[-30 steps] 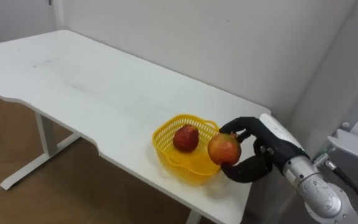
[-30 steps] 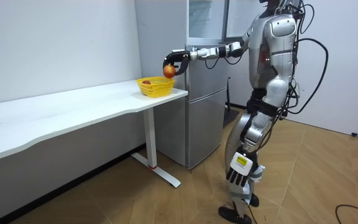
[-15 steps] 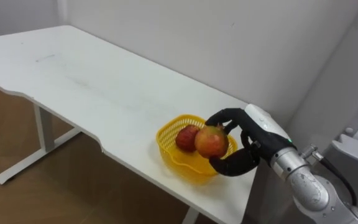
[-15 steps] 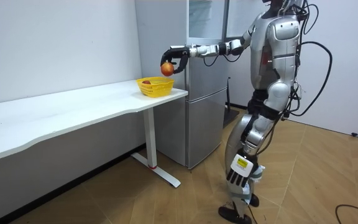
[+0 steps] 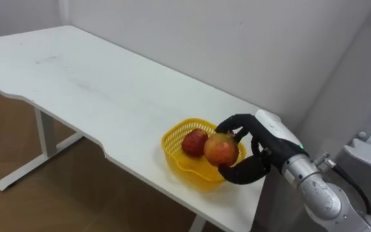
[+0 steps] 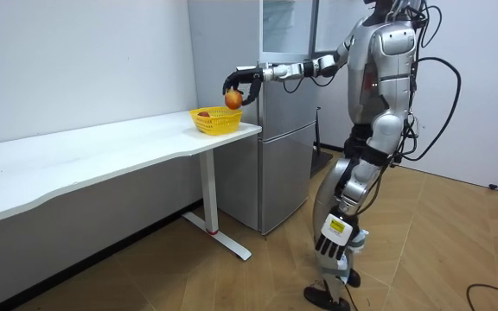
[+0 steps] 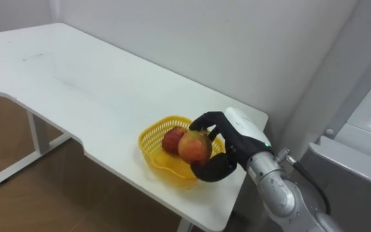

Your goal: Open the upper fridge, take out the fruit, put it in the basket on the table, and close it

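Observation:
My right hand (image 5: 257, 152) (image 7: 229, 147) reaches out over the table's right end, its dark fingers curled round a red-yellow apple (image 5: 221, 149) (image 7: 194, 146). The apple hangs just above the right side of a yellow basket (image 5: 183, 166) (image 7: 156, 159). A darker red fruit (image 5: 194, 142) (image 7: 173, 139) lies inside the basket. In the room view I stand beside the grey fridge (image 6: 277, 112), right arm stretched toward the basket (image 6: 214, 121) with the apple (image 6: 233, 99) in hand (image 6: 240, 83).
The white table (image 5: 89, 90) runs far to the left, its front edge curving near the basket. A white wall stands behind it. The grey fridge top (image 5: 369, 158) is at the right edge. Wooden floor lies below.
The hand has carried the apple left, from beside the basket's right rim to over the basket, and sunk slightly in the last half second.

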Controlling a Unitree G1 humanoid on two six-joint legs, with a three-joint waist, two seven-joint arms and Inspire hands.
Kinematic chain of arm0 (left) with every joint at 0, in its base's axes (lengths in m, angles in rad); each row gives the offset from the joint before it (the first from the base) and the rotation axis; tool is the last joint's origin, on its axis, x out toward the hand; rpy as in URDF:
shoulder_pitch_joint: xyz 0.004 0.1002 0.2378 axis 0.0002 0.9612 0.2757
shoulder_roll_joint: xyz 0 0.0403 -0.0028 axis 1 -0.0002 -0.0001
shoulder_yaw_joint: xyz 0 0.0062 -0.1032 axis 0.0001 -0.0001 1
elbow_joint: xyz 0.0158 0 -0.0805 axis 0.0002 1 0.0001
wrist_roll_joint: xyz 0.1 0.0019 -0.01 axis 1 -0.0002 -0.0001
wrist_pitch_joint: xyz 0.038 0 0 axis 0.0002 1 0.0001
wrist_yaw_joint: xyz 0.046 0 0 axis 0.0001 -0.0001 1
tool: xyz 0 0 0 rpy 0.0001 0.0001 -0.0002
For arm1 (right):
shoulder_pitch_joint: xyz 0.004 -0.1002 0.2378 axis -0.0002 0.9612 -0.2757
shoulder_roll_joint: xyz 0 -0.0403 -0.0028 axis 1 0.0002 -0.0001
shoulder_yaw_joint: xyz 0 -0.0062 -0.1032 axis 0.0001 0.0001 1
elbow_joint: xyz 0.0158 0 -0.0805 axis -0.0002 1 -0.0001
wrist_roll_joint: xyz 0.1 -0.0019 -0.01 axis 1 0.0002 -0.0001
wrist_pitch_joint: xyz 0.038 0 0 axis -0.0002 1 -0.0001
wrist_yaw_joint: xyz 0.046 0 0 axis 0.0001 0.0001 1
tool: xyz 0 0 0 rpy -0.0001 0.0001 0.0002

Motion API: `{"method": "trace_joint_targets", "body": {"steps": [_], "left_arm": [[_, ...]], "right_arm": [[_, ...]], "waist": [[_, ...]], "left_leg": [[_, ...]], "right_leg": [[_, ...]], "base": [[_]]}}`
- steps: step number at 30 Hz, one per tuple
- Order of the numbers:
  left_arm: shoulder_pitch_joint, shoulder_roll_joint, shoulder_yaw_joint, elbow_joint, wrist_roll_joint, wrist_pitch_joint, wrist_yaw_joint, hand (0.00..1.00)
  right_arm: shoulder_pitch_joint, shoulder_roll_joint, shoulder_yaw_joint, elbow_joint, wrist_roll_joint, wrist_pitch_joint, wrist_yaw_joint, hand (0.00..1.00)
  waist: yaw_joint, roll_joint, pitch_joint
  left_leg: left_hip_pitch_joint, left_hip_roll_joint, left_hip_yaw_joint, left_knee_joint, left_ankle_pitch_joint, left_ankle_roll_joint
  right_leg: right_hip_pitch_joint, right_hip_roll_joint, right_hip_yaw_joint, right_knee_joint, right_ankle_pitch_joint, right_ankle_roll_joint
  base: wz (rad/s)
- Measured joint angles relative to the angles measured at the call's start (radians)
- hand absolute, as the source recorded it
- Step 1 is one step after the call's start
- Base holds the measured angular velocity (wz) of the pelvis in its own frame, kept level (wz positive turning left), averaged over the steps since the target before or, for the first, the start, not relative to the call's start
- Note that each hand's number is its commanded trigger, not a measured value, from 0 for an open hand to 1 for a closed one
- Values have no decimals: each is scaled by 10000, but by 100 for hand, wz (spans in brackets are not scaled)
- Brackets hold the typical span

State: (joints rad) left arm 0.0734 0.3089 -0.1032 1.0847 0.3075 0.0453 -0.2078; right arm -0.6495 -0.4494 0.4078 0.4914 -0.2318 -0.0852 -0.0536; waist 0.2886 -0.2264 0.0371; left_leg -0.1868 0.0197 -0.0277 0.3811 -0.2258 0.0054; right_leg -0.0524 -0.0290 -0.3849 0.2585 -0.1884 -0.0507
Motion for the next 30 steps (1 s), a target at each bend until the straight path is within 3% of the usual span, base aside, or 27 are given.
{"method": "trace_joint_targets", "body": {"steps": [30], "left_arm": [[105, 26, -222, -23, 1, 1, -2, 0]], "right_arm": [[-1, -5, -2, 73, 46, 142, -1, 0]], "waist": [[-51, -20, 0]], "left_leg": [[-183, 11, -1, 330, -124, 75]], "right_leg": [[-18, 8, -2, 13, -7, 16]], "base": [[0]]}}
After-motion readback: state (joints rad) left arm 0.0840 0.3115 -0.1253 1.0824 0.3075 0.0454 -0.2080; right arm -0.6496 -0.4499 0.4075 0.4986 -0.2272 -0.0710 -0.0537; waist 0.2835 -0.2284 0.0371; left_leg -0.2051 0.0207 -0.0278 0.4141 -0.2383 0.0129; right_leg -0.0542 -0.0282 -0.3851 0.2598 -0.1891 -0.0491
